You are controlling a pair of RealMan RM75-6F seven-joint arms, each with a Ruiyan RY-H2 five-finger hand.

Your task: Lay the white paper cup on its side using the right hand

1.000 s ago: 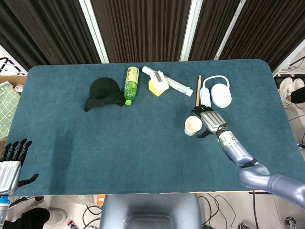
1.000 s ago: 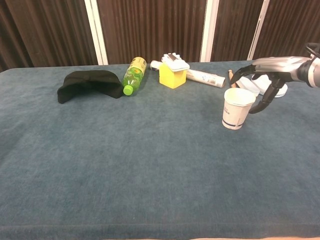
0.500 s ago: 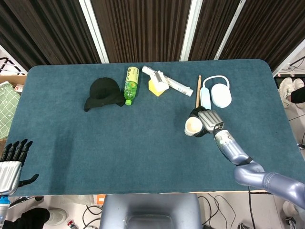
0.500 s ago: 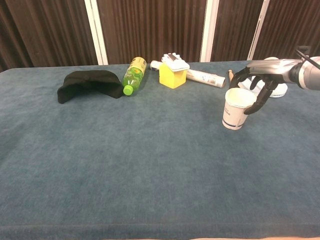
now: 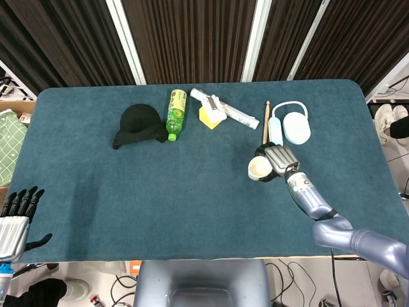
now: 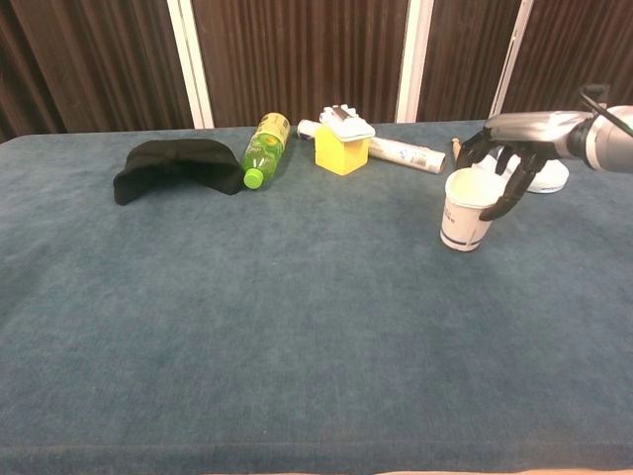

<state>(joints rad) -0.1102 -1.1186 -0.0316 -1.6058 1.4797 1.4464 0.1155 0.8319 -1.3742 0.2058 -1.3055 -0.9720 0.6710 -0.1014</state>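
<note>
From my head view, I see the blue tabletop (image 5: 128,192) with my things on it. The white paper cup (image 5: 259,168) stands upright on the right side, open end up. My right hand (image 5: 276,161) is right beside the cup, on its right. My dark fingers (image 5: 263,151) curl around the far side of the cup, but from up here I cannot tell if they squeeze it. My left hand (image 5: 15,214) is held above the near left corner, well away from everything, holding nothing, fingers straight and a little apart.

At the back lie a black cap (image 5: 138,125), a green bottle (image 5: 176,112) on its side just beside the cap, a yellow box (image 5: 209,116), a white roll (image 5: 233,112), a wooden stick (image 5: 265,115) and a white round case (image 5: 296,128).

From my chest view, the white paper cup (image 6: 466,210) stands upright with a blue line near its bottom. My right hand (image 6: 514,148) comes in from the right, above the rim. My fingers (image 6: 504,198) bend down over the cup's right side and touch the rim. They are closed around the cup. My left hand is not in this view.
</note>
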